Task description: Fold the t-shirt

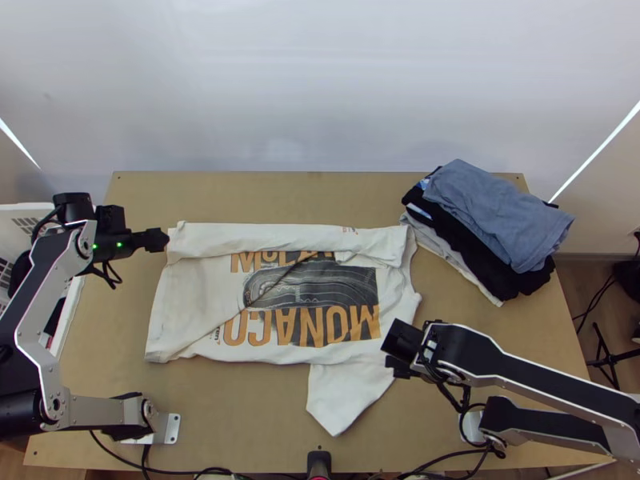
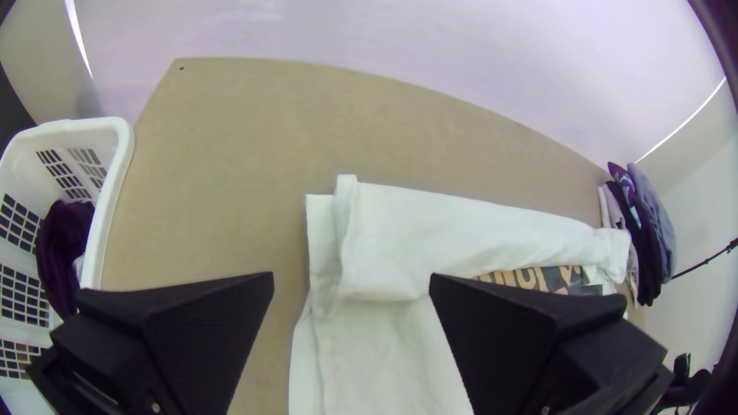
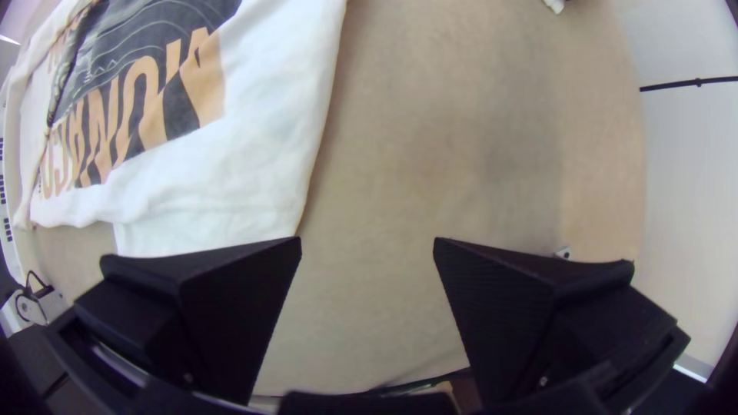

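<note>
T-shirt [image 1: 196, 296] is partly folded; jaws of left gripper [image 2: 351, 278] and right gripper [image 3: 367, 244] are parted. Fold [image 1: 272, 237] may be skewed if only its upper layer is gripped.

The left arm [image 1: 34, 340] is bent sharply, the left gripper [image 1: 158, 240] parted wide; the right arm [image 1: 544, 380] slants inward, the right gripper [image 1: 392, 354] likewise spread.

The table [image 1: 264, 196] lies open beyond the t-shirt [image 1: 192, 308]; a clothes pile [image 1: 496, 216] blocks the far right.
</note>
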